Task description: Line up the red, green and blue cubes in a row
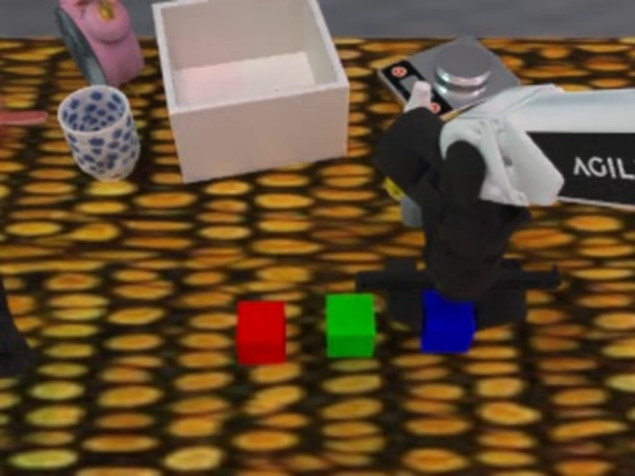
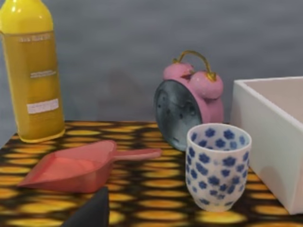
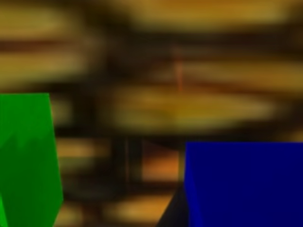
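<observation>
The red cube, the green cube and the blue cube stand side by side on the table, in a row running left to right, with small gaps between them. My right gripper is low over the blue cube, closed on it, with a dark finger on each side of it. The right wrist view shows the blue cube very close, a dark finger edge beside it, and the green cube farther off. My left arm is parked at the table's left edge.
A big white box stands at the back. A blue-flowered cup and a pink alarm clock are at the back left. A scale lies behind the right arm. The left wrist view also shows a yellow bottle and a pink scoop.
</observation>
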Robot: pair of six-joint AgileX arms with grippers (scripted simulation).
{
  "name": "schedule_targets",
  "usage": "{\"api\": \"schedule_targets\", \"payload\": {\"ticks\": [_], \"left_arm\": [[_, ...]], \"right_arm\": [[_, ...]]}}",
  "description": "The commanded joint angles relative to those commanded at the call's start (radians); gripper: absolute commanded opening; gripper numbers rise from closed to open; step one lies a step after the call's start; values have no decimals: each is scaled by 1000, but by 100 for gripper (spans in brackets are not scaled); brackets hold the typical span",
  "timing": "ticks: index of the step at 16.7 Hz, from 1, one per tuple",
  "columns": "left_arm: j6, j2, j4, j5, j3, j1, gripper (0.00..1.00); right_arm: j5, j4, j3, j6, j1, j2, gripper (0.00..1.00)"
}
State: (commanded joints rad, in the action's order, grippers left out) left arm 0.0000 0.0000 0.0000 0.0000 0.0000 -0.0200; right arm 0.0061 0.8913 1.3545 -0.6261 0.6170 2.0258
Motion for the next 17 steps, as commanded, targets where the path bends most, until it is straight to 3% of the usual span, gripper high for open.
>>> {"api": "schedule_targets", "payload": {"ticks": [9,17], "left_arm": [[0,0,0,0,0,0,100],[0,0,0,0,0,0,100]], "right_arm": [[0,0,0,0,0,0,98],[0,0,0,0,0,0,100]]}}
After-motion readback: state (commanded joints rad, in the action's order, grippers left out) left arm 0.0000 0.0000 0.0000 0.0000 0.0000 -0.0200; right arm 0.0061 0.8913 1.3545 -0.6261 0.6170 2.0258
